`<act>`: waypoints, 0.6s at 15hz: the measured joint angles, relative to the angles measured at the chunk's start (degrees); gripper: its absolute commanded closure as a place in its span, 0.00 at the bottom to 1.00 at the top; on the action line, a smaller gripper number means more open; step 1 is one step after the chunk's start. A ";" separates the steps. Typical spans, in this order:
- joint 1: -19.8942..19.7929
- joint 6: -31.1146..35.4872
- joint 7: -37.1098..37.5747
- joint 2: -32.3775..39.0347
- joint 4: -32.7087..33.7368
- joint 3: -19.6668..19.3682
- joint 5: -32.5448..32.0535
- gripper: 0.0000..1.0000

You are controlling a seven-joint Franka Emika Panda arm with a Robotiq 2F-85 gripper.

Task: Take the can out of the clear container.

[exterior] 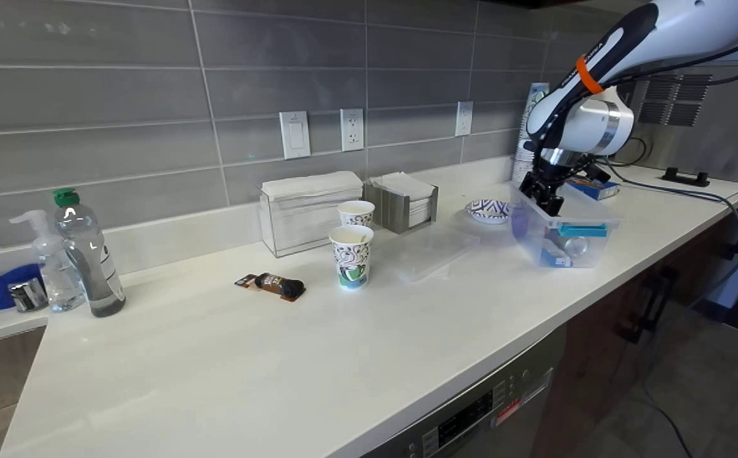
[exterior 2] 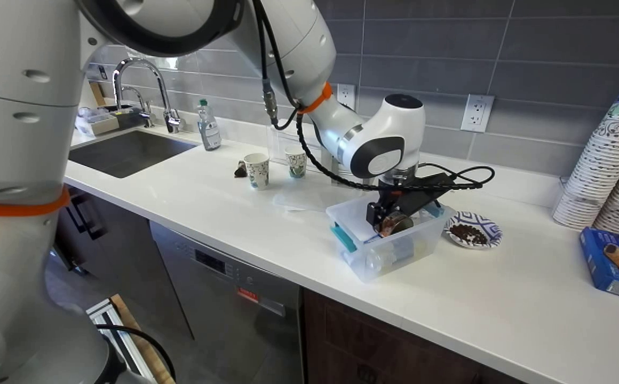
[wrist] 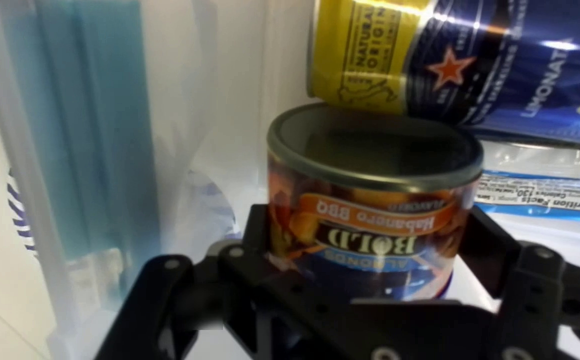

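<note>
The can (wrist: 370, 240) is a short round almond can, with an orange-brown and purplish-blue label and a dark metal end. My gripper (wrist: 370, 222) has a finger against each side of it, shut on it. In an exterior view the can (exterior 2: 395, 224) shows tilted under the gripper (exterior 2: 384, 213), about level with the rim of the clear container (exterior 2: 360, 261). In another exterior view the gripper (exterior: 548, 202) reaches into the clear container (exterior: 534, 238), a see-through tub with teal latches. The can cannot be made out clearly there.
A yellow-and-blue drink can (wrist: 450, 65) and a wrapped packet (wrist: 545, 195) lie inside the container close to the held can. A patterned bowl (exterior 2: 475, 230) stands beside it. A clear lid (exterior: 429, 251), paper cups (exterior: 351, 254) and a small package (exterior: 271, 285) are on the counter.
</note>
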 measured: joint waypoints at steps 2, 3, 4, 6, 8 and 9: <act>0.02 -0.02 -0.06 -0.29 0.29 0.00 -0.81 0.32; 0.04 -0.20 -0.06 -0.77 0.50 0.00 -1.11 0.32; 0.06 -0.67 -0.04 -1.48 0.73 -0.04 -1.46 0.32; 0.18 -2.57 0.40 -3.52 1.16 -0.41 -2.15 0.32; 0.10 -7.07 0.45 -6.07 1.49 -0.61 -1.79 0.32; -0.06 -10.54 -0.07 -7.38 1.78 -0.42 -0.61 0.32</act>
